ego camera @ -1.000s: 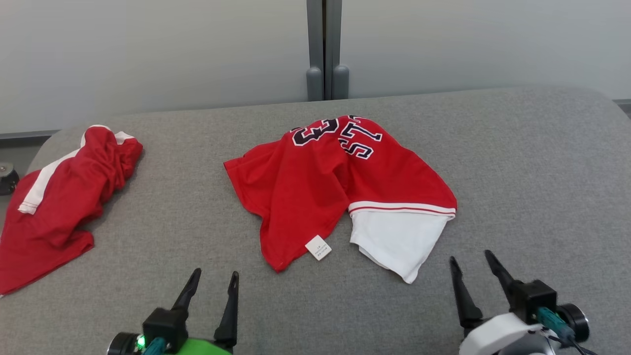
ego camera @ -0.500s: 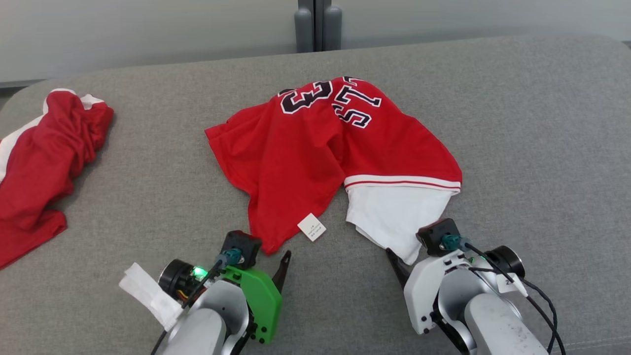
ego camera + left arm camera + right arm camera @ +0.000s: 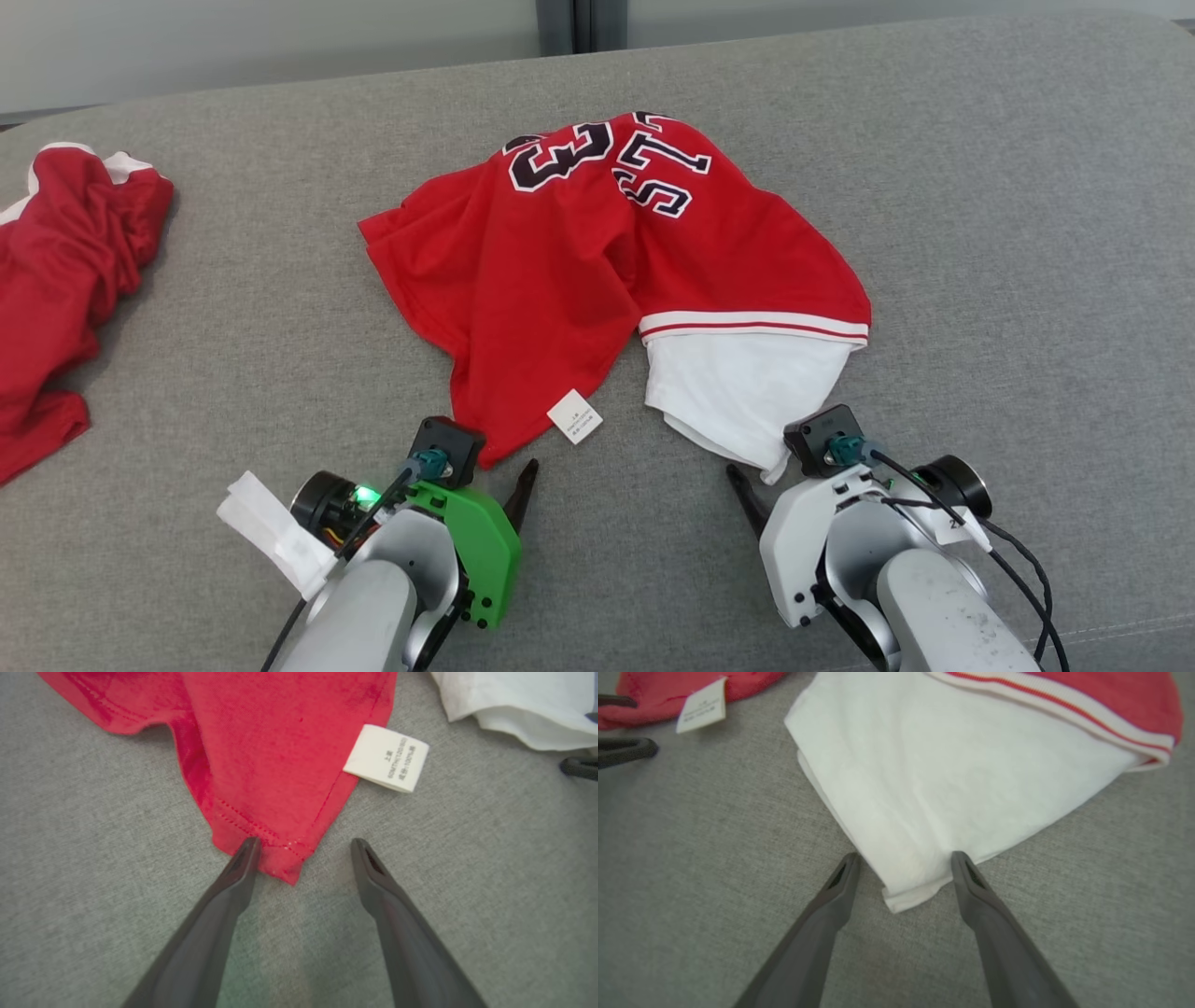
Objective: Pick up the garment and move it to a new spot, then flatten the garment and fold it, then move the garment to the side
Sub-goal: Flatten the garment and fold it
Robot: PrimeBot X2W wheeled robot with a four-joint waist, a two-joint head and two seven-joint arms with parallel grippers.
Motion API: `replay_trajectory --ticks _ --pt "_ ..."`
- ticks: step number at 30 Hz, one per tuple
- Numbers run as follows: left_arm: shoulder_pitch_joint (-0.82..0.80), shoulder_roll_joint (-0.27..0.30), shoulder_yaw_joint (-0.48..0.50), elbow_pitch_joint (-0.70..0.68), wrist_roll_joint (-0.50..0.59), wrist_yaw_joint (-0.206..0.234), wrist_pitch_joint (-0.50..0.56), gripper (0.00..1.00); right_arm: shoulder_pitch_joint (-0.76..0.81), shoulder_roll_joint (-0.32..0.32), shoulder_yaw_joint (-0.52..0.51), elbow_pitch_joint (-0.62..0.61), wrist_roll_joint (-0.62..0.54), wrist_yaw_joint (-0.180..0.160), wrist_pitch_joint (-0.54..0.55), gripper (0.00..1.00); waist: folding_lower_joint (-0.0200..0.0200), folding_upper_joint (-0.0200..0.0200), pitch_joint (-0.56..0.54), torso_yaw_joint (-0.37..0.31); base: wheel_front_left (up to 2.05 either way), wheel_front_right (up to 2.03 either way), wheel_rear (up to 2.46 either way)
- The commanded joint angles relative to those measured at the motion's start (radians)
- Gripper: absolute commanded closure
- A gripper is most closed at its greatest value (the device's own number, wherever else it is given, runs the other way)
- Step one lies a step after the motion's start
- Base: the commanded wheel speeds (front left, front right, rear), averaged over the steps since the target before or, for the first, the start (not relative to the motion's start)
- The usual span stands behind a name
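Observation:
The garment (image 3: 579, 271), a red jersey with dark numbers and letters and a white sleeve (image 3: 738, 392), lies crumpled mid-surface. My left gripper (image 3: 495, 464) is open at its near red corner. In the left wrist view the hem corner (image 3: 280, 863) lies between the fingers of the left gripper (image 3: 306, 844), the left fingertip touching the hem. My right gripper (image 3: 764, 464) is open at the white sleeve's tip. In the right wrist view the sleeve corner (image 3: 910, 891) sits between the fingers of the right gripper (image 3: 903, 856). Neither gripper holds anything.
A second red and white garment (image 3: 56, 280) lies bunched at the far left. A white care label (image 3: 573, 416) sticks out from the jersey's hem. The grey fabric surface (image 3: 1027, 233) stretches bare to the right, with a pale wall behind.
The head camera has tilted down. Both arms have reached forward from the near edge, and their open fingers now straddle the jersey's near corners. The jersey has not moved.

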Motion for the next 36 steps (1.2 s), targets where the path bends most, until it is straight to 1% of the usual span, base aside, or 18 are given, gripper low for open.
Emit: replay_trajectory --ticks 1,4,5,6,7,8,10,13,17,19,21,23,25,26,29,31,34,36 --pt "-0.011 0.015 0.001 0.015 -0.002 0.004 0.000 0.22 0.003 -0.006 -0.003 0.007 -0.004 -0.002 0.013 0.00 0.0000 0.0000 0.007 0.000 0.00 0.00 0.00" --pt "-0.021 0.020 -0.004 0.030 -0.006 0.003 -0.009 0.65 -0.002 -0.006 0.000 0.014 0.000 -0.002 0.030 0.00 0.0000 0.0000 0.016 0.002 0.00 0.00 0.00" --pt "-0.024 0.020 -0.006 0.034 -0.007 0.003 -0.012 0.87 -0.003 -0.006 0.000 0.020 0.002 -0.002 0.038 0.00 0.0000 0.0000 0.018 0.003 0.00 0.00 0.00" --pt "-0.026 0.021 -0.010 0.039 -0.007 0.002 -0.016 1.00 -0.001 -0.007 0.004 0.031 0.006 -0.002 0.054 0.25 0.0000 0.0000 0.019 0.004 0.00 0.00 0.00" --pt "-0.028 0.021 -0.011 0.044 -0.010 0.002 -0.018 1.00 -0.002 -0.007 0.002 0.036 0.007 -0.002 0.054 0.82 0.0000 0.0000 0.020 0.004 0.00 0.00 0.00" --pt "-0.031 0.020 -0.011 0.048 -0.015 0.001 -0.023 1.00 -0.004 -0.008 -0.013 0.039 0.005 -0.002 0.048 1.00 0.0000 0.0000 0.018 0.005 0.00 0.00 0.00" --pt "-0.031 0.018 0.001 0.048 -0.033 0.000 -0.041 1.00 -0.005 -0.008 -0.033 0.033 0.014 -0.002 0.030 1.00 0.0000 0.0000 0.009 0.005 0.00 0.00 0.00" --pt "-0.013 0.028 0.028 0.022 -0.068 0.000 -0.068 1.00 0.001 -0.006 -0.091 -0.012 0.033 -0.002 -0.021 1.00 0.0000 0.0000 -0.013 0.003 0.00 0.00 0.00" --pt "0.033 0.052 0.079 -0.076 -0.125 0.003 -0.085 1.00 0.030 -0.005 -0.199 -0.122 0.047 -0.002 -0.058 1.00 0.0000 0.0000 -0.063 0.000 0.00 0.00 0.00" --pt "0.066 0.073 0.105 -0.155 -0.148 0.006 -0.073 1.00 0.052 -0.005 -0.252 -0.205 0.056 -0.002 -0.055 1.00 0.0000 0.0000 -0.093 -0.003 0.00 0.00 0.00" --pt "0.100 0.095 0.125 -0.263 -0.182 0.006 -0.045 1.00 0.074 -0.005 -0.310 -0.311 0.067 -0.002 -0.036 1.00 0.0000 0.0000 -0.122 -0.004 0.00 0.00 0.00" --pt "0.129 0.128 0.139 -0.386 -0.193 0.009 -0.006 1.00 0.095 -0.004 -0.361 -0.428 0.082 -0.002 -0.003 1.00 0.0000 0.0000 -0.148 -0.003 0.00 0.00 0.00" --pt "0.161 0.144 0.155 -0.513 -0.224 0.016 0.043 1.00 0.112 -0.019 -0.396 -0.545 0.064 -0.002 0.045 1.00 0.0000 0.0000 -0.169 -0.005 0.00 0.00 0.00" --pt "0.172 0.155 0.165 -0.588 -0.241 0.022 0.072 1.00 0.115 -0.021 -0.417 -0.613 0.076 -0.002 0.071 1.00 0.0000 0.0000 -0.180 -0.007 0.00 0.00 0.00" --pt "0.181 0.184 0.185 -0.764 -0.270 0.034 0.149 1.00 0.114 -0.057 -0.470 -0.765 0.111 -0.002 0.143 1.00 0.0000 0.0000 -0.207 -0.007 0.00 0.00 0.00" --pt "0.163 0.206 0.201 -0.876 -0.280 0.045 0.201 1.00 0.089 -0.095 -0.512 -0.859 0.143 -0.002 0.194 1.00 0.0000 0.0000 -0.218 -0.008 0.00 0.00 0.00" --pt "0.113 0.240 0.232 -1.012 -0.312 0.053 0.280 1.00 0.031 -0.171 -0.582 -0.962 0.183 -0.002 0.274 1.00 0.0000 0.0000 -0.225 -0.012 0.00 0.00 0.00" --pt "0.070 0.266 0.248 -1.073 -0.329 0.052 0.334 1.00 -0.020 -0.227 -0.619 -1.003 0.209 -0.002 0.325 1.00 0.0000 0.0000 -0.224 -0.015 0.00 0.00 0.00"
